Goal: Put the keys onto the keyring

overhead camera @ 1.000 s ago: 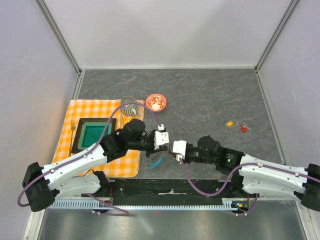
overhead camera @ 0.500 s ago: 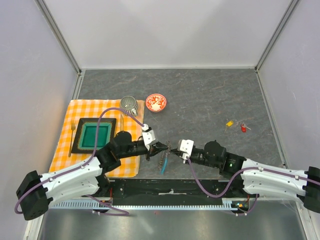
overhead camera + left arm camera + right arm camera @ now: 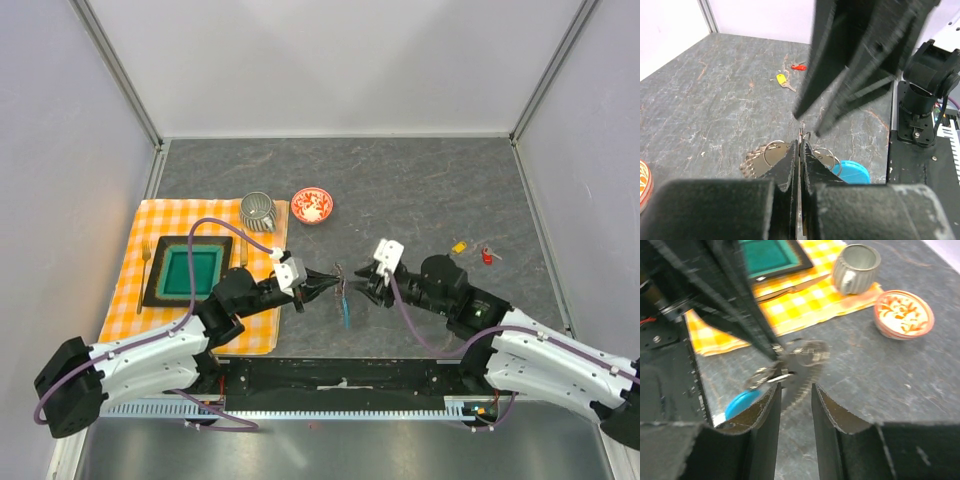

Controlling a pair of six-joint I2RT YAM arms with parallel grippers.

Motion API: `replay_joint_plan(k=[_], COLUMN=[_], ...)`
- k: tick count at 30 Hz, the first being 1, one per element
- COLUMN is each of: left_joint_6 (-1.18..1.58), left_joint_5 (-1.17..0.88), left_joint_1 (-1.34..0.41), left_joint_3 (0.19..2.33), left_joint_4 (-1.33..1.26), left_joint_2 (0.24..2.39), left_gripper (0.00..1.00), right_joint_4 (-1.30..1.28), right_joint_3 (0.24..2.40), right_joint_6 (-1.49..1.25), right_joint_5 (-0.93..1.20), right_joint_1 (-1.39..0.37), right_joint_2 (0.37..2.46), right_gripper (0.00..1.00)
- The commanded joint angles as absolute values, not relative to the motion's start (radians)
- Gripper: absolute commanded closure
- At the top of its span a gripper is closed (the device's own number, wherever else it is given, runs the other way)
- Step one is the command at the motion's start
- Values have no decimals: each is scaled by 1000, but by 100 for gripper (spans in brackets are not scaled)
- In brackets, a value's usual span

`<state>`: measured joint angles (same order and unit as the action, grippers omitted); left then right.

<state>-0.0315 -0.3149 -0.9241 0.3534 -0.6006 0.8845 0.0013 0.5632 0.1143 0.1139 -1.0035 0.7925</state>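
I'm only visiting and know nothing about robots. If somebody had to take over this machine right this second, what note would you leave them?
Left gripper: shut on the keyring, which sits between the two arms near the front of the table.
Right gripper: open, pointing at the keyring, holding nothing.
Keys: the yellow key and the red key lie loose on the right side of the table. I can make out a third key, a blue one, hanging at the keyring.
Done: keyring gripped.
Left: fetch each loose key and thread it onto the keyring.

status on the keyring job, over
Left gripper shut on keyring. Right gripper open, tips just short of it. Yellow key and red key loose on table, far right. Nothing blocking.
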Motion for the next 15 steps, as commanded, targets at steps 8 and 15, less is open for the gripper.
replay_joint_plan(k=[8,15], left_joint_6=[-103,-100], left_joint_5=[-337,-364], left_joint_1=[-920,-920], left_joint_3=[356,357], left_joint_4=[-749,-765], left_joint_2=[910,923], left_gripper=[98,98], right_joint_4=[-8,46], right_joint_3=[670,661], right_joint_6=[84,94], right_joint_5=[592,655], right_joint_1=[-730,-718], right_joint_2=[842,864], right_gripper=[62,63])
